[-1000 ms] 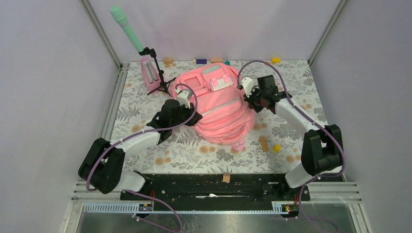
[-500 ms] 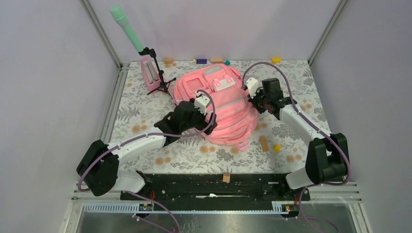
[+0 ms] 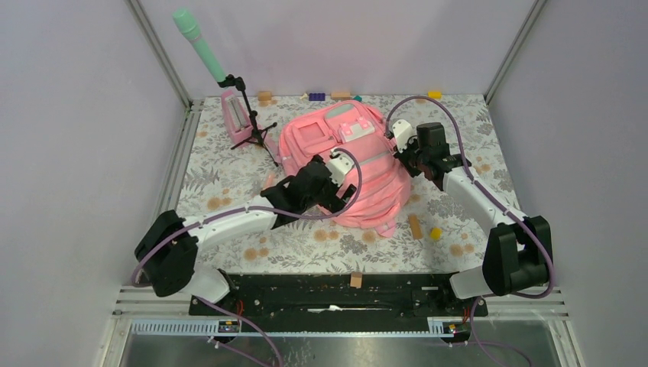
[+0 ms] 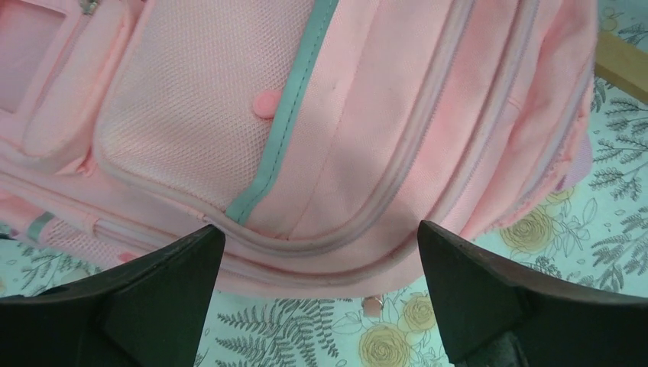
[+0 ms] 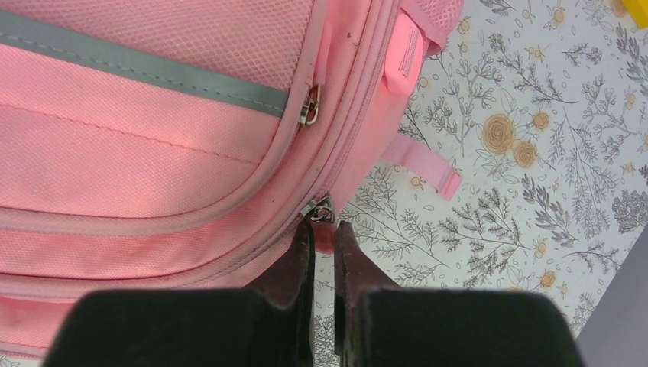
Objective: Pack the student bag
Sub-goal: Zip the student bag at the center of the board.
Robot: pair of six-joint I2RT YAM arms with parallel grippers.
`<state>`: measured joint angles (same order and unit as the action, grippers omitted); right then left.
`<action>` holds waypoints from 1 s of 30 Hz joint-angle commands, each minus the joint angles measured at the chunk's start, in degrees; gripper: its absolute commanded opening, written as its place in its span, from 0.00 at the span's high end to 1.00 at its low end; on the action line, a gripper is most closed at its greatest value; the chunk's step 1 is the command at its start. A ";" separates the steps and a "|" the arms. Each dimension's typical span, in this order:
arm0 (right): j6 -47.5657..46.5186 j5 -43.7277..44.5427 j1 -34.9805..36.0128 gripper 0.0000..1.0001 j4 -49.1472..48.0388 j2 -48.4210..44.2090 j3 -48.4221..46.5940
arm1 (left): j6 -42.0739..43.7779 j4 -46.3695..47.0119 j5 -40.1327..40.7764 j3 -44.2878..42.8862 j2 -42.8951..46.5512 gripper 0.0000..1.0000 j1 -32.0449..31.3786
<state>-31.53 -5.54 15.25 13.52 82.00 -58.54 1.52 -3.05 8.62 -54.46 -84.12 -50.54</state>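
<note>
One bag (image 3: 359, 164) lies front-up in the middle of the counter (image 3: 229, 191). It is soft and floppy, and I'd guess it is light, so cloth grabbed anywhere would bunch and sag. The better holds look like the straps or the zippers. The right end effector (image 5: 322, 225) is pressed nearly together, pinching what looks like the zipper pull (image 5: 317, 208) at the bag's right edge. A second pull (image 5: 308, 108) sits just above it. The left end effector (image 4: 319, 229) hangs spread wide over the front pocket, gripping nothing. Around the bag I count one metronome (image 3: 233, 115), one microphone (image 3: 200, 46) on a stand, and five small blocks (image 3: 316, 96) along the far edge. Two more pieces (image 3: 415, 226) lie near the bag.
</note>
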 commanded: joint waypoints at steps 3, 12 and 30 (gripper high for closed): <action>1.90 -6.99 1.67 1.00 -1.76 -3.32 0.11 | 2.18 9.80 1.58 3.99 12.42 0.03 -3.13; 2.92 -7.47 1.63 1.00 -1.78 -4.58 1.28 | 3.16 10.79 -3.21 -2.20 6.34 0.02 -3.38; 4.29 -8.85 1.63 1.00 -2.10 -8.20 3.02 | 9.03 15.11 3.39 -12.66 -13.55 0.15 -2.92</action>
<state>-28.27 -10.72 15.75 13.45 76.97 -55.33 8.75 7.66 9.43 -65.14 -96.97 -53.80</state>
